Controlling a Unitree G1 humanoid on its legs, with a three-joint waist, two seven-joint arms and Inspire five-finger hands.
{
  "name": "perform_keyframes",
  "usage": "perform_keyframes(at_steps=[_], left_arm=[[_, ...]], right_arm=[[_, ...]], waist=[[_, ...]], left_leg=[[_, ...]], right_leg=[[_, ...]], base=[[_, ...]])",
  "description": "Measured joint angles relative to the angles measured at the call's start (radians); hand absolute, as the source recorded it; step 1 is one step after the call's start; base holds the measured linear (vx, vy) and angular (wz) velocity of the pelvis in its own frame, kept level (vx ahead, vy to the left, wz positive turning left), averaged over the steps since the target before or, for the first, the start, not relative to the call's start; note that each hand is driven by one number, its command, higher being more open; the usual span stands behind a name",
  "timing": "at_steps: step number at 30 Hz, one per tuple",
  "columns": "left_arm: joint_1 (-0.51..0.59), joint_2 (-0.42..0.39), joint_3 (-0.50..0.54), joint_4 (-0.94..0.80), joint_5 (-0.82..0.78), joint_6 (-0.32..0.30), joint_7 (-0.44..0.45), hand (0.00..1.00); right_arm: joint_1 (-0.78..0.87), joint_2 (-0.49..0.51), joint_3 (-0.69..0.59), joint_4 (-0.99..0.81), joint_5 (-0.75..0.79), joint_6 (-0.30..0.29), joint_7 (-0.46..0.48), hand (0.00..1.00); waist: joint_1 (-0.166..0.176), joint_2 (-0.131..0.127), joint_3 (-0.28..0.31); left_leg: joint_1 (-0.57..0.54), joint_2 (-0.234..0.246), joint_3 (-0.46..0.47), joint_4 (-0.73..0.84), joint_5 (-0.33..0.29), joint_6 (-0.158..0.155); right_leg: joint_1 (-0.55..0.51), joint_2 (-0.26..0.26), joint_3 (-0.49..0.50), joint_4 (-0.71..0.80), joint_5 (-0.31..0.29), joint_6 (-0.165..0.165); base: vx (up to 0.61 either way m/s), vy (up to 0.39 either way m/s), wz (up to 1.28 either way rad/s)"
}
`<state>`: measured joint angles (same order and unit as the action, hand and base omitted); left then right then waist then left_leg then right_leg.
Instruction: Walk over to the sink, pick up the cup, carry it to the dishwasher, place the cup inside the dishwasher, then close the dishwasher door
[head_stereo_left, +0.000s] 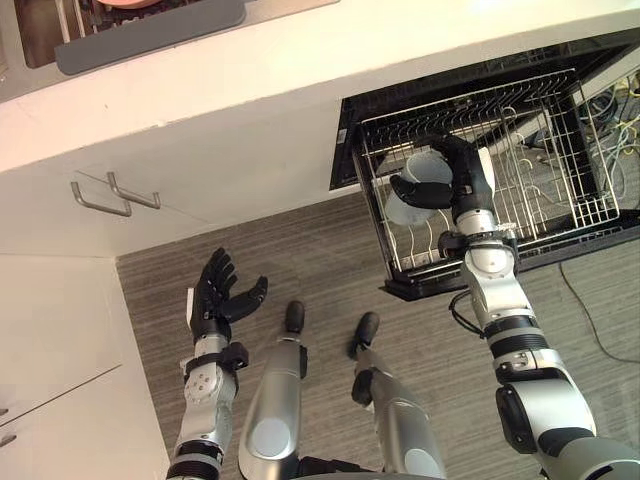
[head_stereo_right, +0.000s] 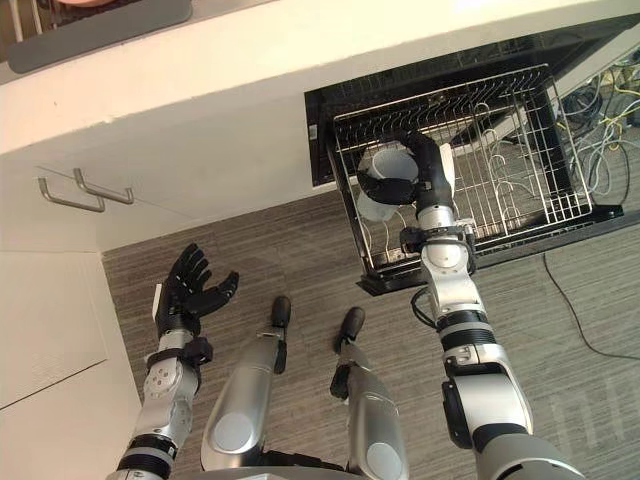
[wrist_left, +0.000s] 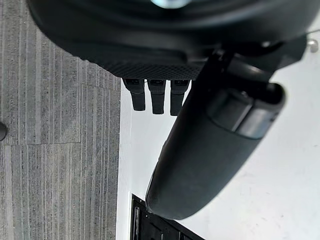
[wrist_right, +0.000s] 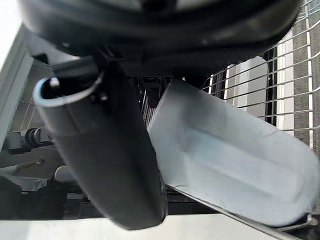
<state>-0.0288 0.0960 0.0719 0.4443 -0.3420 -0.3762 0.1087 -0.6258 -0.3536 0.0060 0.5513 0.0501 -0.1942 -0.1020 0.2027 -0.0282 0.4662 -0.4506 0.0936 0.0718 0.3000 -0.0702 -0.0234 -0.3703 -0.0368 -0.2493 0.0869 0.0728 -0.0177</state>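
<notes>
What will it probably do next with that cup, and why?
Probably lift the cup out of the dishwasher rack: the right hand is curled round the cup over the pulled-out rack's left side. The left hand is open, idle.

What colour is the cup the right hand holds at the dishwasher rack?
The pale bluish-white cup is plain, without pattern; the right wrist view shows it best.
</notes>
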Motion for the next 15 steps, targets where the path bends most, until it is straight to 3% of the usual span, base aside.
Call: perform_keyframes(at_steps=[6,15], left_arm=[[0.000,-0.027,0.000,-0.001,-0.012,-0.001,0.000,0.90],[0.009,-0.048,-0.002,-0.002,-0.012,0.003,0.000,0.90]], right_arm=[[0.002,0.000,-0.002,-0.050,-0.004,0.016,-0.036,0.90],[0.158,0.061,-0.080,-0.349,0.000,0.015,-0.056,0.90]], waist=[[-0.014,0.010,0.006],[-0.046,0.011,0.005]], left_leg=[[0.039,0.000,0.010,-0.033,0.015,-0.012],[0.115,0.001,0.027,-0.046,0.010,-0.020]], right_leg=[[-0.030,-0.017,0.001,0.109,-0.065,-0.009],[-0.009,-0.043,-0.027,0.211,-0.139,-0.014]], base=[[0.00,-0.018,0.00],[0.03,-0.010,0.00]])
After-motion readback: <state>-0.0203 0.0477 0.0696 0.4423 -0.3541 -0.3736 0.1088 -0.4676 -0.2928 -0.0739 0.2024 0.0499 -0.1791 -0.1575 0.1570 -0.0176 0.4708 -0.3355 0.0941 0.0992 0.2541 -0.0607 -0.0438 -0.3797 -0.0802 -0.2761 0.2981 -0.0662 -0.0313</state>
